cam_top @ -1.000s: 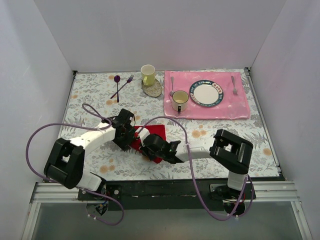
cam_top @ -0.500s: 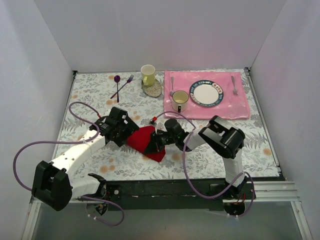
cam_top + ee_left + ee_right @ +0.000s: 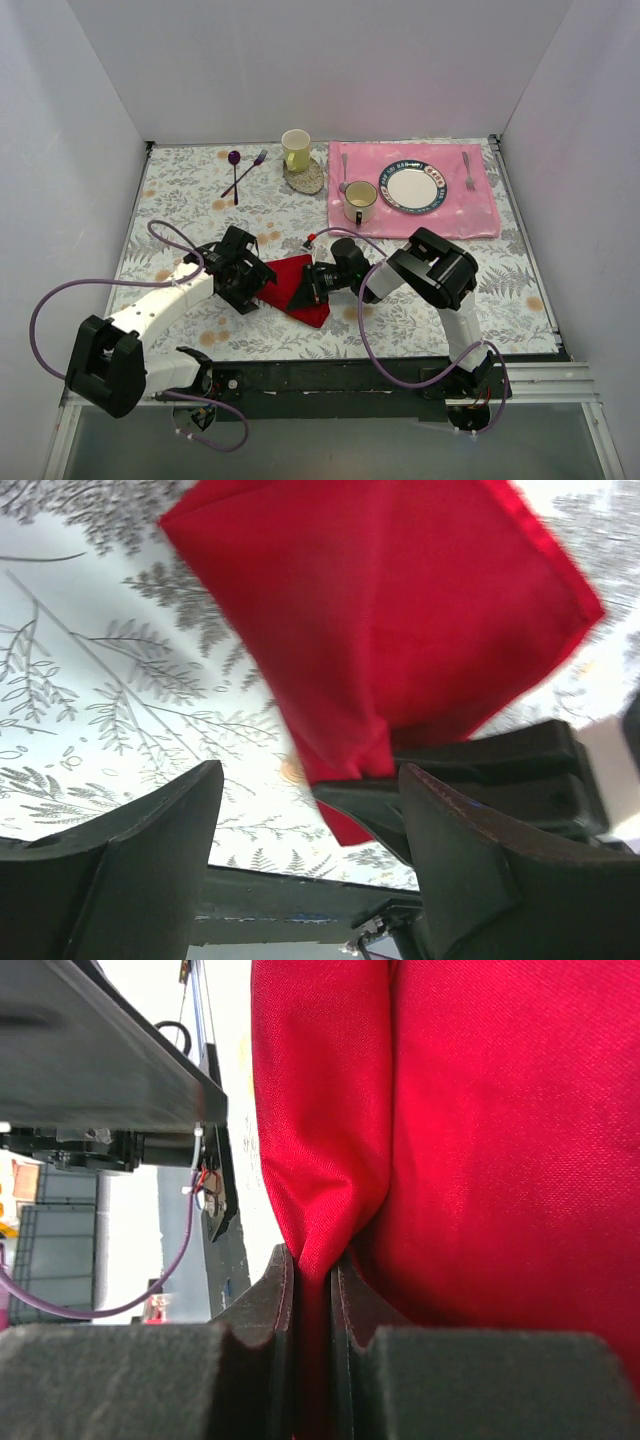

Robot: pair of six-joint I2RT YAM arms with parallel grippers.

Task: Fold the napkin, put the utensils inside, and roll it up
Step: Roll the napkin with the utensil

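Our left pincer (image 3: 252, 283) stands released just beside the napkin (image 3: 293, 285), which lies partly folded on the surface (image 3: 200, 200). Our right pincer (image 3: 312, 1265) grasps one napkin edge, so we judge the folding unfinished; utensils and rolling are left to do.

The napkin (image 3: 480, 1110) was red woven cloth, its fine weave catching a soft sheen along the folds. The fingers (image 3: 250, 1310) of the right gripper (image 3: 312, 1285) were matt dark plastic with a faintly grainy face, and those of the left gripper (image 3: 310, 780) looked the same, dull and smooth. The table cover (image 3: 180, 190), printed with ferns, looked smooth and flat. Toward its far right corner the pink placemat (image 3: 470, 215) was shiny and wrinkled, and the plate (image 3: 411, 187) on it was glazed and glossy.
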